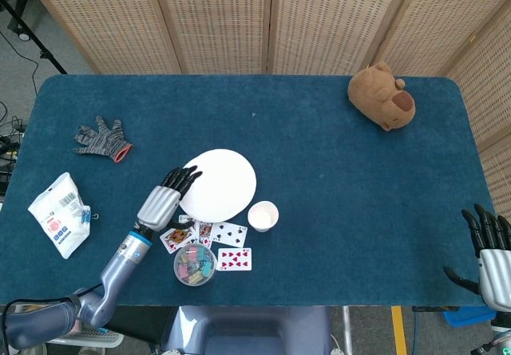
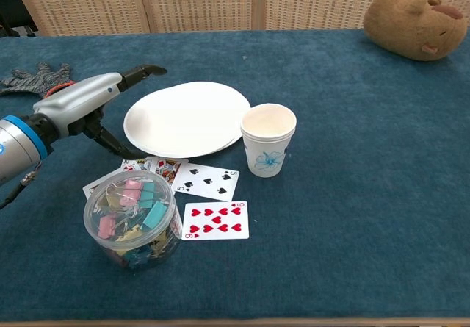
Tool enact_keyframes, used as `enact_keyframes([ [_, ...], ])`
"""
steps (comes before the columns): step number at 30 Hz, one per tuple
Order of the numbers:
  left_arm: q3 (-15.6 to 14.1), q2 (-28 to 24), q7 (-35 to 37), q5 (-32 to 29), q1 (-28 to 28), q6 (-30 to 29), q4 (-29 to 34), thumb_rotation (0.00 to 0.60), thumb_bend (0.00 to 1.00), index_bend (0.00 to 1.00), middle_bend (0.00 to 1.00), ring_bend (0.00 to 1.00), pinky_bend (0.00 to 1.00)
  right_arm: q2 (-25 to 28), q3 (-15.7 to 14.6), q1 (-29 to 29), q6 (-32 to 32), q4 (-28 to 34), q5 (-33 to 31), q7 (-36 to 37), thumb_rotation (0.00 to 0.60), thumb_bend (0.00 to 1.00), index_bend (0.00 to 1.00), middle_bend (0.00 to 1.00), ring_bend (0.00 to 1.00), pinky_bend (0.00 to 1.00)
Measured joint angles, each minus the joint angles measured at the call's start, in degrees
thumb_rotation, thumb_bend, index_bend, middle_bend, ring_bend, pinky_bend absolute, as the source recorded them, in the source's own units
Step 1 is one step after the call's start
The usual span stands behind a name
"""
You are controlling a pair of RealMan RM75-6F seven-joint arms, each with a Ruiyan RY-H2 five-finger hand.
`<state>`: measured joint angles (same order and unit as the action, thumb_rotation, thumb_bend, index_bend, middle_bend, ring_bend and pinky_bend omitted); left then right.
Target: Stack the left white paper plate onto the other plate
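Observation:
Two white paper plates (image 1: 219, 184) (image 2: 187, 118) lie one on the other, slightly offset, left of the table's middle. My left hand (image 1: 164, 199) (image 2: 82, 104) hovers at their left rim with its fingers spread and nothing in it. Its fingertips reach the rim in the head view and its thumb points down near the front-left edge; contact cannot be told. My right hand (image 1: 490, 250) hangs off the table's front right corner, fingers apart and empty, seen only in the head view.
A paper cup (image 1: 263, 215) (image 2: 268, 139) stands at the front-right rim of the plates. Playing cards (image 1: 219, 243) (image 2: 209, 180) and a tub of clips (image 1: 195, 264) (image 2: 132, 217) lie nearer. A grey glove (image 1: 102, 140), a white packet (image 1: 60, 214) and a plush toy (image 1: 383, 96) sit farther off.

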<state>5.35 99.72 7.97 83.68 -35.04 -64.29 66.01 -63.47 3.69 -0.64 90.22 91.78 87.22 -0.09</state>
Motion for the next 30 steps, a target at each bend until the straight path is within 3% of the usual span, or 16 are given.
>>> enact_keyframes([
  [8, 1.0, 2.7, -1.8, -1.3, -0.8, 1.1, -1.4, 0.600, 0.11, 0.00, 0.00, 0.00, 0.00, -0.1, 0.0, 0.0, -0.1, -0.1, -0.1, -0.1, 0.600, 0.00, 0.00, 0.00, 0.00, 0.00],
  [20, 5.0, 6.0, -6.3, -5.5, -4.2, 5.0, -5.4, 0.600, 0.11, 0.00, 0.00, 0.00, 0.00, -0.2, 0.1, 0.1, -0.2, -0.4, -0.3, 0.1, 0.600, 0.00, 0.00, 0.00, 0.00, 0.00],
  [30, 3.8, 3.0, -5.8, -4.9, -3.0, 4.2, -1.4, 0.600, 0.11, 0.00, 0.00, 0.00, 0.00, 0.0, 0.1, 0.0, 0.0, -0.3, -0.2, 0.3, 0.600, 0.00, 0.00, 0.00, 0.00, 0.00],
])
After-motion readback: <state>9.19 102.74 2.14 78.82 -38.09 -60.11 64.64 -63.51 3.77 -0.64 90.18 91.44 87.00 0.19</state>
